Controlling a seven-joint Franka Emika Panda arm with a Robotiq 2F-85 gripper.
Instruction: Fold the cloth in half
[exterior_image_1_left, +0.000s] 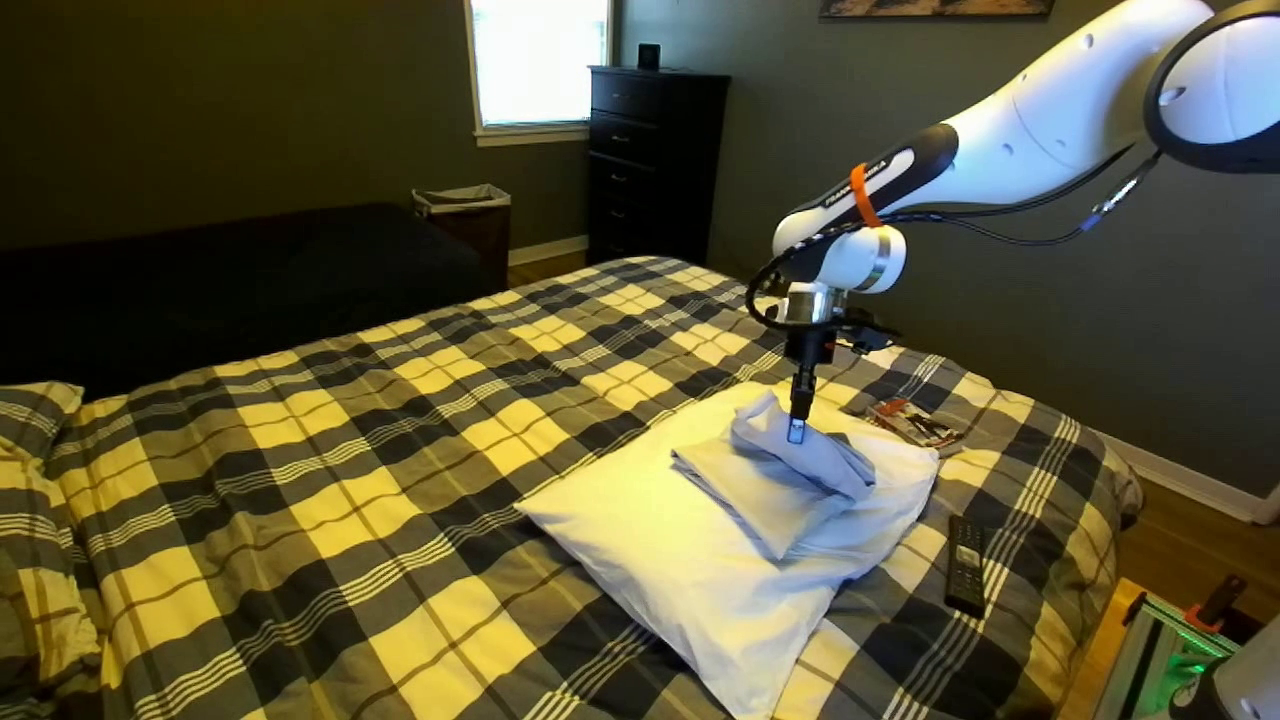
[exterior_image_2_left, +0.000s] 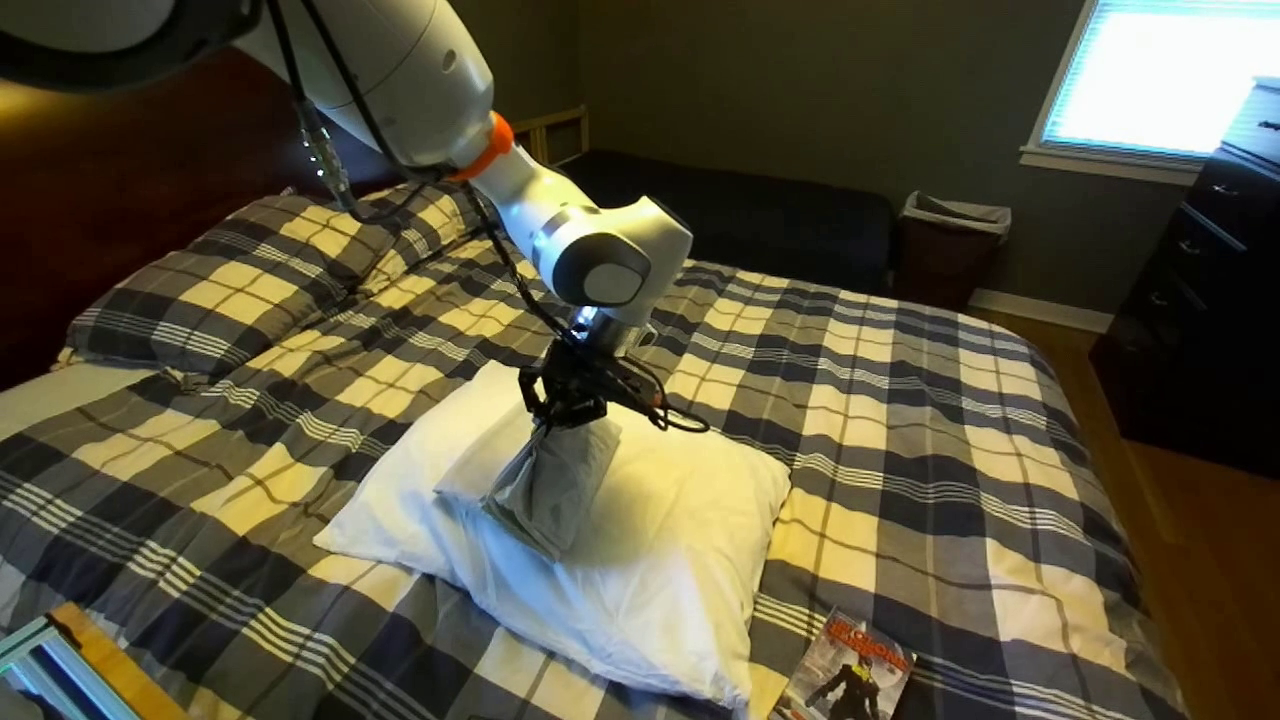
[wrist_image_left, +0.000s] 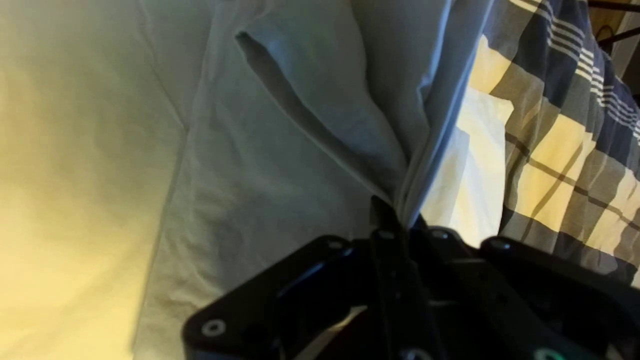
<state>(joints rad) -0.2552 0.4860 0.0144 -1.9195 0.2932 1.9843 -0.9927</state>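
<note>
Half done, we judge: right of centre in an exterior view, our gripper (exterior_image_1_left: 797, 430) tightly pinches the partly raised cloth (exterior_image_1_left: 768, 482), lowering and release remaining.

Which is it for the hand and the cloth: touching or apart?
Touching: the wrist view shows the hand closed, with a bunched fold of the cloth pinched between its jaws.

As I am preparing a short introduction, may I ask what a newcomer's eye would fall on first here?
Probably it would fall first on the white robot arm, which extends over the plaid bedcover from the upper right of an exterior view. Then, at its lower end, the gripper pinches a raised part of the pale cloth; the rest lies on the white pillow.
</note>
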